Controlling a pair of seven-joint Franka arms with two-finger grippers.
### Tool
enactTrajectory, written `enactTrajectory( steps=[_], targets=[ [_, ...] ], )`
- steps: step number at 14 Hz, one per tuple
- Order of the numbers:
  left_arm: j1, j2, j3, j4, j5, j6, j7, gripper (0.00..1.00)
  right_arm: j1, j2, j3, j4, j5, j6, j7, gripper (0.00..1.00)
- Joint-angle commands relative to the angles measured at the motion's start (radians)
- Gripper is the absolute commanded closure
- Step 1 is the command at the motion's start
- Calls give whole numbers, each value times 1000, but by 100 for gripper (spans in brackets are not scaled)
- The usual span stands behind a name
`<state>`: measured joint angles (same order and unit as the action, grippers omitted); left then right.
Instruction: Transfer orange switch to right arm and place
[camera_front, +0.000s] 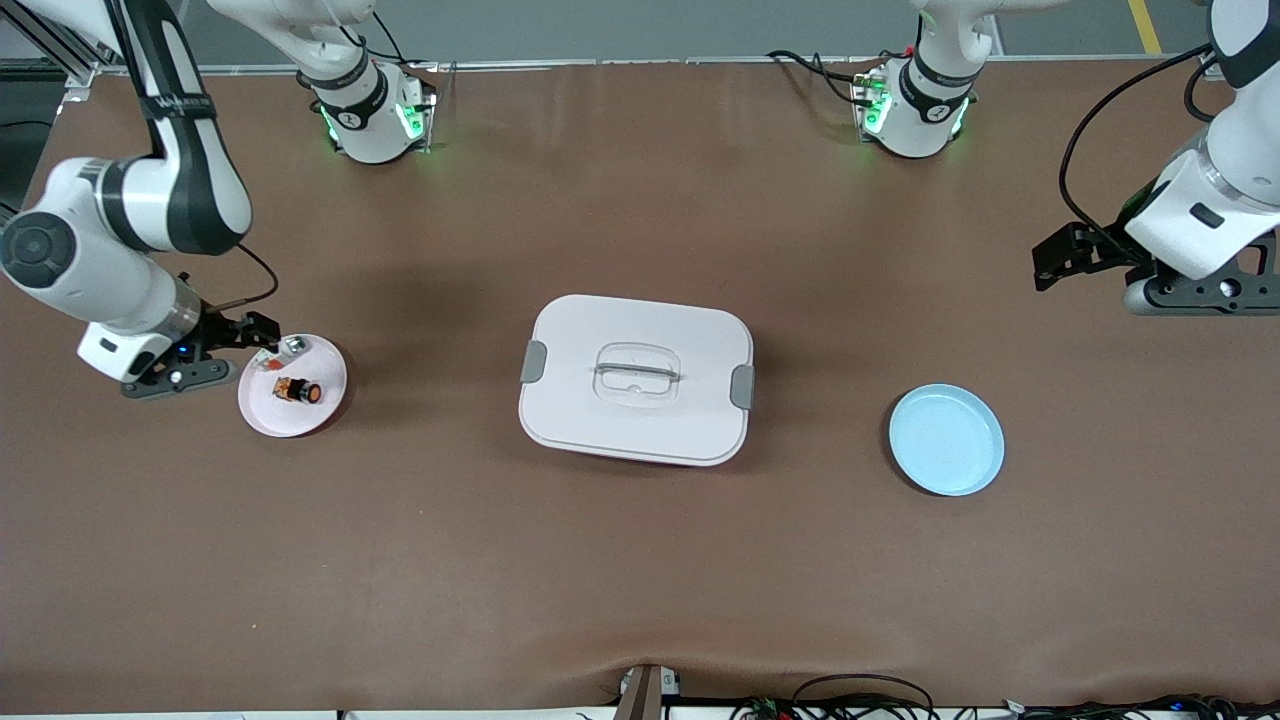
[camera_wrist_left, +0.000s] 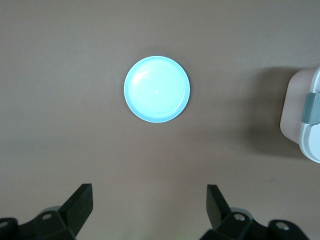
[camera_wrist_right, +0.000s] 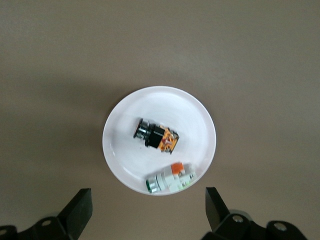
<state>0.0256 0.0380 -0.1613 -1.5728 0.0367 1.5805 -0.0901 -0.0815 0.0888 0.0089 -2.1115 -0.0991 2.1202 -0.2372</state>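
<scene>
Sideways on the pink plate (camera_front: 262, 415), stubby black orange switch (camera_front: 298, 390); both end effectors, left (camera_wrist_left: 150, 205) and right (camera_wrist_right: 148, 207), spread, empty.

Open desk (camera_front: 640, 570) surrounds the white lidded box (camera_front: 636, 379) at mid-desk; only that box stands between the pink plate (camera_front: 320, 410) and the blue plate (camera_front: 946, 440)
</scene>
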Motion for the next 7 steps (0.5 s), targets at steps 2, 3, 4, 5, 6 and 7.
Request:
enactTrajectory(
  steps=[2,3,4,5,6,7],
  targets=[
    [4,-20,9,5,-12,-2,33,0,28,-61,2,140,34,-244,136,0],
    [7,-20,12,14,-12,-5,47,0,29,-73,2,169,67,-284,180,0],
    [8,-20,14,17,-14,-7,67,0,29,-83,0,198,71,-334,206,0],
    [19,-21,14,17,-14,-7,81,0,28,-87,0,232,71,-383,207,0],
    [23,-23,13,19,-15,-7,79,0,28,-96,0,267,71,-441,205,0],
    [22,-27,13,19,-15,-7,78,0,26,-103,-1,312,71,-480,206,0]
  ],
)
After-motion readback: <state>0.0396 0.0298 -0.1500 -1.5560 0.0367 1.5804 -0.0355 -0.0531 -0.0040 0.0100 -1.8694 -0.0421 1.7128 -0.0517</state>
